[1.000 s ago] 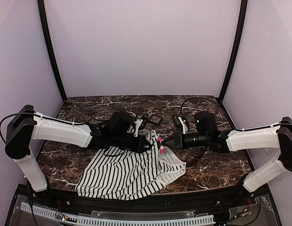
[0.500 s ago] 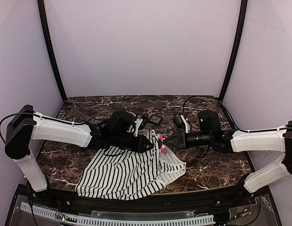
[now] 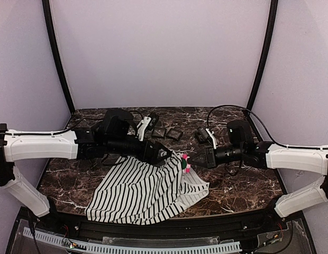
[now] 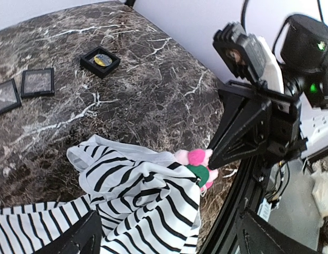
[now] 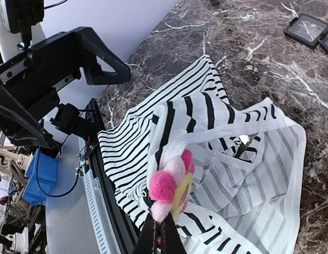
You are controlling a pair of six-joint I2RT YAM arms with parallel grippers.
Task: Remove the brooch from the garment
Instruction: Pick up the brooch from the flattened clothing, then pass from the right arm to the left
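Note:
The brooch [image 3: 185, 164] [image 5: 172, 182], a pink and white flower with a yellow centre [image 4: 199, 165], is pinched at its edge by my right gripper [image 3: 195, 160] [image 5: 159, 233], which is shut on it. The striped garment [image 3: 145, 191] [image 4: 135, 193] [image 5: 227, 153] lies on the table, and a raised fold of it reaches up to the brooch. My left gripper [image 3: 165, 155] [image 4: 169, 239] stands open just left of that fold, holding nothing. In the right wrist view the left gripper [image 5: 74, 63] shows at the upper left with its jaws wide apart.
Small black square frames [image 3: 174, 134] [image 4: 100, 61] [image 5: 308, 26] lie on the marble table [image 3: 238, 190] behind the garment. The right gripper's fingers [image 4: 235, 137] and wrist fill the right side of the left wrist view. Purple walls enclose the table.
My left gripper has opened, let go of the cloth and lifted a little. My right gripper has moved a little to the right with the brooch.

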